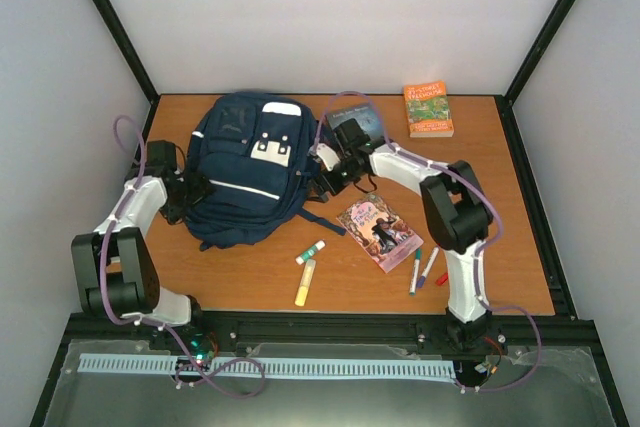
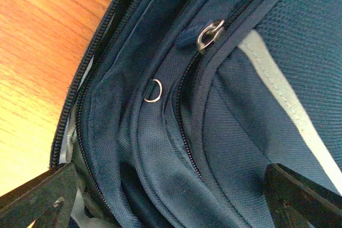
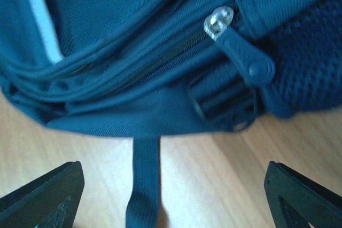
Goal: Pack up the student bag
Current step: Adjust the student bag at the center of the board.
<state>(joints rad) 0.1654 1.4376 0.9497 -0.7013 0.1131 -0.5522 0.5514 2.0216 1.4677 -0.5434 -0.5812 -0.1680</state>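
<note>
The student bag [image 1: 250,167], a navy backpack with white stripes and patches, lies flat at the table's centre left. My left gripper [image 1: 195,190] is open against its left edge. In the left wrist view the fingers [image 2: 43,196] stand wide apart with bag fabric and zipper lines [image 2: 184,132] between them, and a metal zipper pull [image 2: 210,33] is farther up. My right gripper [image 1: 325,179] is open at the bag's right edge. In the right wrist view a loose strap [image 3: 144,180] lies on the wood between the spread fingers [image 3: 304,196], below a zipper pull [image 3: 243,52].
An orange and green book [image 1: 428,109] lies at the back right and a dark book [image 1: 355,117] behind the right arm. A pink book [image 1: 380,232] is right of the bag. Two glue sticks [image 1: 308,267] and a few markers [image 1: 420,269] lie in front.
</note>
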